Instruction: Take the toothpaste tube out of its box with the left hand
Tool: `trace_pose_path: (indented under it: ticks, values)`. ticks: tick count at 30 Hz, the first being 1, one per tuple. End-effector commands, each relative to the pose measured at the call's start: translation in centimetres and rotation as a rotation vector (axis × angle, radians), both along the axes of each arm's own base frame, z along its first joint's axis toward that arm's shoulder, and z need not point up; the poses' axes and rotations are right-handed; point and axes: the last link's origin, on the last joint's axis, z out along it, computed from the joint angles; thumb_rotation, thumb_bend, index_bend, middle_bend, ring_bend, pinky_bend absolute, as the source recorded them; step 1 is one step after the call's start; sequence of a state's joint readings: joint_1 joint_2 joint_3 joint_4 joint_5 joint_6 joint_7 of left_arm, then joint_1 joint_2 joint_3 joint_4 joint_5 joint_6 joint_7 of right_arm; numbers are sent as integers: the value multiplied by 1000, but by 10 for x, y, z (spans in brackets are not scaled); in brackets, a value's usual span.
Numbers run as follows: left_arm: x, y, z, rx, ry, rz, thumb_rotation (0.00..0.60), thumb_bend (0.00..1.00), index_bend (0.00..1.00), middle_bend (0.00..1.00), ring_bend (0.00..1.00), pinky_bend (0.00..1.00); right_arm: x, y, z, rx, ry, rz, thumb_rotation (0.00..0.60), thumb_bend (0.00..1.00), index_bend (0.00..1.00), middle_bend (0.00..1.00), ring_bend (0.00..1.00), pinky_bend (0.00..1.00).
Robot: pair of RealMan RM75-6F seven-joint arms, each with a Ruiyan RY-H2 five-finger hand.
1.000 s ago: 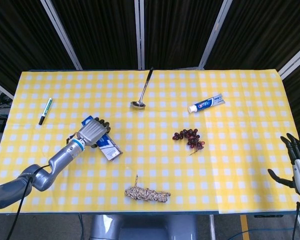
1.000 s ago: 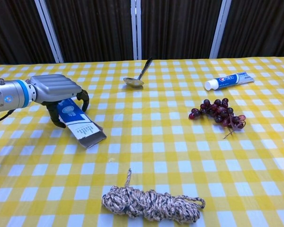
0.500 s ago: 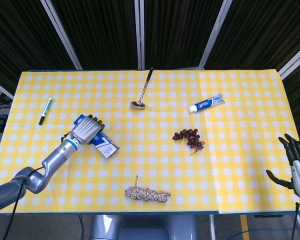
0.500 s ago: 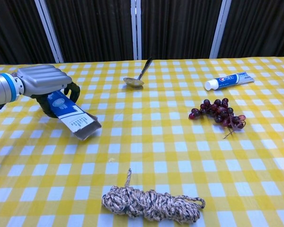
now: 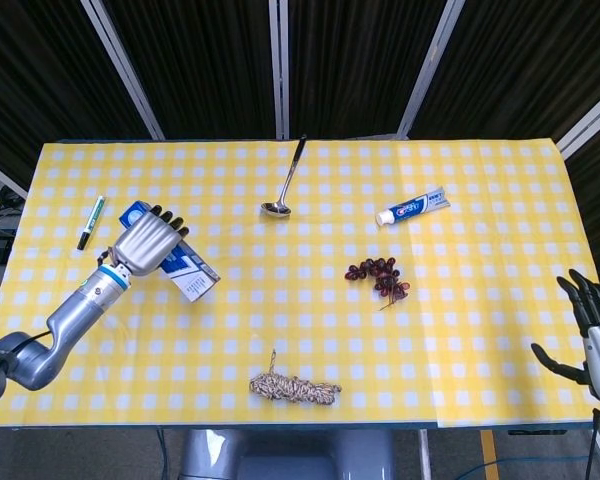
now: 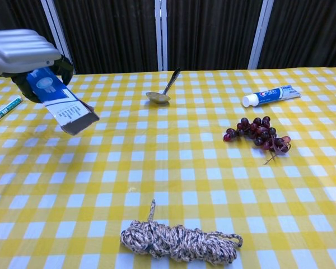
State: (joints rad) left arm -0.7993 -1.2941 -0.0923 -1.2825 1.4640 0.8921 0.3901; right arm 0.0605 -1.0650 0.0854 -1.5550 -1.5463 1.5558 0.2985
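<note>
While the left robot hand [image 5: 148, 245] grips the toothpaste box [image 6: 61, 101] raised off the bench [image 5: 310, 330] at nine o'clock, the toothpaste tube [image 5: 412, 208] lies at two o'clock; the right robot hand [image 5: 592, 330], at four o'clock, hangs spread and holds nothing.

silver left hand [image 5: 148, 243], black fingers [image 5: 167, 217]
</note>
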Motion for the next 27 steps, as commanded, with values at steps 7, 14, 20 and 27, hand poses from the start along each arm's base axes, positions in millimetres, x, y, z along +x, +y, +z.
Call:
trace_pose_path:
  ticks: [7, 14, 20, 27]
  values:
    - [13, -8, 73, 216, 224, -181, 600, 307, 446, 316, 326, 349, 7, 6, 0, 0, -7, 36, 600, 117, 26, 0, 0, 0]
    - [24, -11, 100, 346, 408, -338, 600, 305, 383, 253, 264, 300, 11, 9, -1, 2, -6, 56, 600, 116, 26, 0, 0, 0]
    - [37, -21, 104, 394, 450, -372, 600, 305, 380, 253, 264, 300, 14, 13, -1, 0, -3, 67, 600, 117, 25, 0, 0, 0]
    - [44, -28, 111, 424, 417, -369, 600, 305, 380, 253, 264, 300, 15, 14, -1, -4, -1, 71, 600, 117, 25, 0, 0, 0]
